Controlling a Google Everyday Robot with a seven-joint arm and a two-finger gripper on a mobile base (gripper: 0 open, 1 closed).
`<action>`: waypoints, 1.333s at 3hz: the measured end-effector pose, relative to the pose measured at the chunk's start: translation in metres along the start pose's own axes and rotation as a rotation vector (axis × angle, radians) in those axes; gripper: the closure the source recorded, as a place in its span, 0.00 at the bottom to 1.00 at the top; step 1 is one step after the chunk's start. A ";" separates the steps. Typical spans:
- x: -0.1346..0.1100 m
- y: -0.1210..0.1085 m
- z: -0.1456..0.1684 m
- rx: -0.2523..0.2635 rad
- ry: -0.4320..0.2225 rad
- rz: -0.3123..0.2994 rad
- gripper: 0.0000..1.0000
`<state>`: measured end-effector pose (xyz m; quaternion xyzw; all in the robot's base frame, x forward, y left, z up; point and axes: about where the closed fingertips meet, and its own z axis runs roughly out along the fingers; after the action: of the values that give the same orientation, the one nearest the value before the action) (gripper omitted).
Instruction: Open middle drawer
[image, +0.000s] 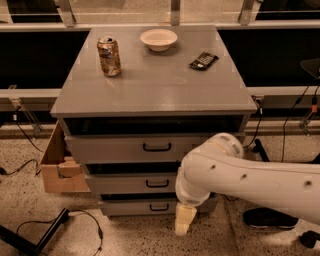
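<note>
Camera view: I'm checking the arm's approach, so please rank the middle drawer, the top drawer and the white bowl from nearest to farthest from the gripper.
1. middle drawer: just up and left of the gripper, which hangs low before the cabinet.
2. top drawer: higher on the front.
3. white bowl: on top, at the back edge.

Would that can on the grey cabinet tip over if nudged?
Likely: the upright tan metal drinks can is tall, narrow and round, so it may topple, then roll. The end effector hangs low by the lowest grey drawer, far from it.
</note>
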<state>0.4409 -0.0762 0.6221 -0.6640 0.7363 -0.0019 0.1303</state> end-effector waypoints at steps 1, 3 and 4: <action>0.016 -0.004 0.058 -0.036 0.075 -0.009 0.00; 0.038 -0.033 0.138 -0.016 0.142 -0.064 0.00; 0.045 -0.053 0.165 0.012 0.153 -0.104 0.00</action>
<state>0.5210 -0.0983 0.4638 -0.6983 0.7087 -0.0641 0.0773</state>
